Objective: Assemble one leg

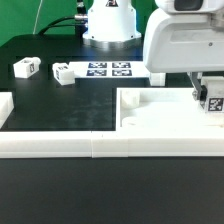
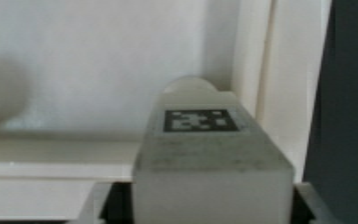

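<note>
My gripper point(image 1: 212, 100) is at the exterior view's right, over the near right corner of the large white panel point(image 1: 160, 115). It is shut on a leg point(image 1: 213, 101), a small white block with a black-and-white tag. In the wrist view the leg point(image 2: 202, 140) fills the space between the dark fingers point(image 2: 307, 202), its tag facing the camera, with the panel point(image 2: 87, 80) behind it. Two more legs point(image 1: 25, 68) point(image 1: 62, 73) lie on the black table at the exterior view's left.
The marker board point(image 1: 108, 70) lies at the back, in front of the robot base point(image 1: 108, 25). White border rails point(image 1: 100, 146) run along the front and the exterior view's left point(image 1: 5, 105).
</note>
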Robot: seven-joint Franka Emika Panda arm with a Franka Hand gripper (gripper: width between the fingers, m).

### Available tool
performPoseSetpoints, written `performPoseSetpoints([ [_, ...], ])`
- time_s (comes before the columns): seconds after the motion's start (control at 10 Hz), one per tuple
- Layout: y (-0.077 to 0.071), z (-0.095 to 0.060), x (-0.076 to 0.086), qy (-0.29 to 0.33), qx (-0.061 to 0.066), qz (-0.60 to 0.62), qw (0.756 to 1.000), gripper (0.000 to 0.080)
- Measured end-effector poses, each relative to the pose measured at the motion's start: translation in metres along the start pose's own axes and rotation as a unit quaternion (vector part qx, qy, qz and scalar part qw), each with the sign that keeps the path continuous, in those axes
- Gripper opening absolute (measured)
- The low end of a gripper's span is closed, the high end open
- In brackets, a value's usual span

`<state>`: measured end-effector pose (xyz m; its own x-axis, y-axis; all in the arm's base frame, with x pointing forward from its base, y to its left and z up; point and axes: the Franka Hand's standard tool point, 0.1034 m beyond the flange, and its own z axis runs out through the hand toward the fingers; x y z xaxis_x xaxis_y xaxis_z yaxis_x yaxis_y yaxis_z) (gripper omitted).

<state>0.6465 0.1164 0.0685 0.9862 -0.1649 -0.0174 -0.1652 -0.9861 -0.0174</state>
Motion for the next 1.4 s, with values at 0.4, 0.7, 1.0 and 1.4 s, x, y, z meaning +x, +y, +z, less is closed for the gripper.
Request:
performPoseSetpoints([
  [0.4, 0.0022, 0.0005, -0.0013, 0.008, 0.011, 0.260, 0.966, 0.0290],
  [0.7, 0.0029, 0.0008, -0.0032, 0.009, 0.012, 0.452, 0.892, 0.0291],
  [1.0, 0.0046, 0.0009, -0.0037, 0.001, 0.014, 0.547, 0.837, 0.0291],
  [1.4, 0.0041, 0.0017, -0.0044, -0.002, 0.015, 0.543, 0.840, 0.0471],
])
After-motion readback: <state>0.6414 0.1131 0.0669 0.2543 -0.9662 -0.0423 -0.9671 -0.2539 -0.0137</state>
